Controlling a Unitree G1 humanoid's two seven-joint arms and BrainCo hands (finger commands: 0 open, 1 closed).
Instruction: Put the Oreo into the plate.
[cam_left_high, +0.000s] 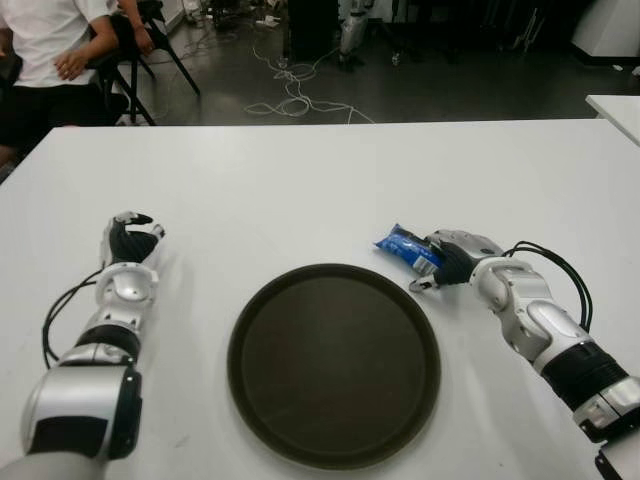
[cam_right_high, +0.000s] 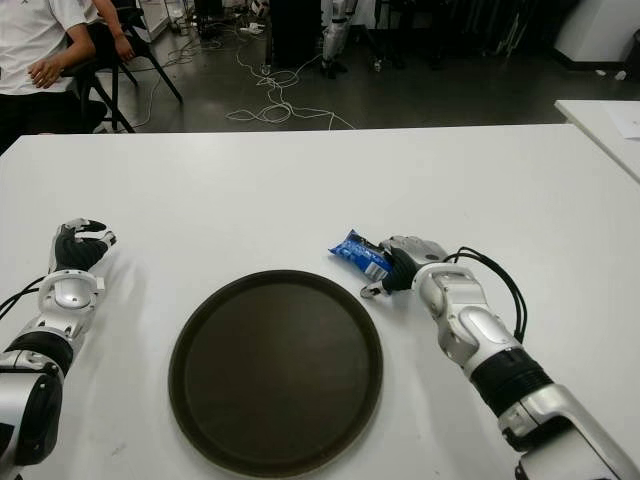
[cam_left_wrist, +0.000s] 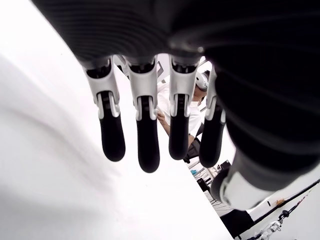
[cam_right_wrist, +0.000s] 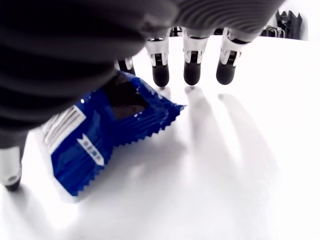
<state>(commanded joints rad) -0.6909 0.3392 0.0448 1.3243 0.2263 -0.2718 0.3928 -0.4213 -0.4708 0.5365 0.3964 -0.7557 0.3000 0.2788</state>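
The Oreo (cam_left_high: 408, 248) is a small blue packet lying on the white table (cam_left_high: 300, 190), just past the upper right rim of the dark round plate (cam_left_high: 335, 365). My right hand (cam_left_high: 450, 262) sits over the packet's right end. In the right wrist view the Oreo (cam_right_wrist: 95, 135) lies under the palm, the fingertips (cam_right_wrist: 161, 75) reach down to the table beyond it, and the thumb stands on its other side. The fingers are spread and do not clamp it. My left hand (cam_left_high: 130, 240) shows to the left of the plate, fingers relaxed and holding nothing.
A seated person (cam_left_high: 45, 50) is beyond the table's far left corner. Cables (cam_left_high: 290, 95) trail on the floor behind the table. The corner of another white table (cam_left_high: 615, 105) shows at the far right.
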